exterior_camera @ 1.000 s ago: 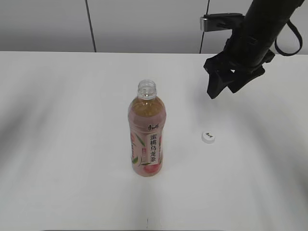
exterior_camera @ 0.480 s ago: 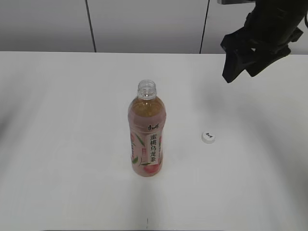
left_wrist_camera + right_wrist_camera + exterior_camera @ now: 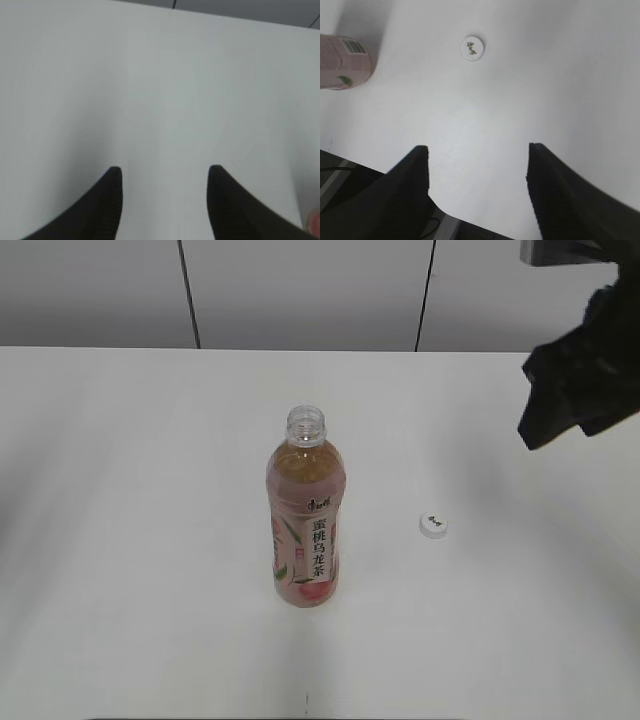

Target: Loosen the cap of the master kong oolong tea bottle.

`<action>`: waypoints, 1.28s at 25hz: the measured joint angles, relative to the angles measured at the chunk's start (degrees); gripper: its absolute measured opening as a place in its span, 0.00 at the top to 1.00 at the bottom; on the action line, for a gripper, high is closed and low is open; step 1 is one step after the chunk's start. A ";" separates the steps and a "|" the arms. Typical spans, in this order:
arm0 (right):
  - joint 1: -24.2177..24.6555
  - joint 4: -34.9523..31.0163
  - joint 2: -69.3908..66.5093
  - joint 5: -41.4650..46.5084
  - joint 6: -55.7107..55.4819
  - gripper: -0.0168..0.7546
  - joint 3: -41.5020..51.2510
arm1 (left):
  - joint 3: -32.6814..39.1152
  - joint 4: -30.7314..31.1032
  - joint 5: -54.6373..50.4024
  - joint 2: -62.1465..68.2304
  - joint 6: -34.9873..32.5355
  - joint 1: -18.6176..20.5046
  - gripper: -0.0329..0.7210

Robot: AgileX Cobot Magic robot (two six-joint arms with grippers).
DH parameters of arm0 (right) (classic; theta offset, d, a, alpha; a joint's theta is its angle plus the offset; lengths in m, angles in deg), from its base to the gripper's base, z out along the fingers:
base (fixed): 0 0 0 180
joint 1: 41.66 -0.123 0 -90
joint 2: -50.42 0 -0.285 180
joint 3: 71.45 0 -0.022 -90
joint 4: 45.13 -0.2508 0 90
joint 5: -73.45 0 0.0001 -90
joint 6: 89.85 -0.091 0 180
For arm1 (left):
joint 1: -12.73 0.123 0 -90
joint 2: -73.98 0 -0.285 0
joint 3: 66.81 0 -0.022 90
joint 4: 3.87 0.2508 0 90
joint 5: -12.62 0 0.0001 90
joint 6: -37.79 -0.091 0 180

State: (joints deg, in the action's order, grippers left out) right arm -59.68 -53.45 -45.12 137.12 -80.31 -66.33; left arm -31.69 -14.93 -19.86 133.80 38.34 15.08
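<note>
Cap [image 3: 432, 526] already off, flat on bench [image 3: 120, 540] right of upright oolong tea bottle [image 3: 306, 515]; light, slick, grip rim; right claw [image 3: 477, 170] released; left claw [image 3: 162, 192] released, empty.

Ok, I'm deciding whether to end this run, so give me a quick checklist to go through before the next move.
1. Cap off the bottle: ok, neck open.
2. Bottle upright: ok.
3. Cap on the table, apart from the bottle: ok.
4. Right gripper empty, jaws apart: ok.
5. Left gripper empty, jaws apart: ok.
6. Spilled tea on the table: none seen.
</note>
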 joint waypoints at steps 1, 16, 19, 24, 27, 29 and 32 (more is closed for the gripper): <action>0.00 0.73 2.25 -1.22 -0.85 0.37 2.74 | 0.00 0.25 -0.68 -2.37 -0.18 0.00 0.50; 0.00 21.53 30.27 2.16 -17.27 0.38 18.89 | -0.06 2.23 -14.85 -17.67 -0.55 -0.35 0.51; 0.00 20.59 35.16 3.05 -16.71 0.38 21.57 | -0.01 3.25 -16.15 -20.31 -0.55 -1.96 0.51; 0.00 10.91 43.95 3.11 -9.95 0.38 25.43 | 2.17 4.02 -17.94 -24.63 -0.55 -2.51 0.51; 0.00 9.45 48.46 3.11 -8.82 0.38 28.78 | 5.32 4.12 -19.59 -27.33 -0.55 -2.51 0.51; 0.00 9.32 52.02 3.11 -8.61 0.38 31.52 | 7.64 4.48 -20.69 -29.63 -0.55 -2.51 0.51; 0.00 9.30 57.29 3.11 -8.54 0.38 36.02 | 8.67 5.75 -23.12 -32.73 -0.55 -2.79 0.51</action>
State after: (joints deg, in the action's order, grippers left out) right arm -59.68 -44.15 12.16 140.23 -88.86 -30.31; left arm -23.03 -9.17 -42.98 101.07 37.79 12.29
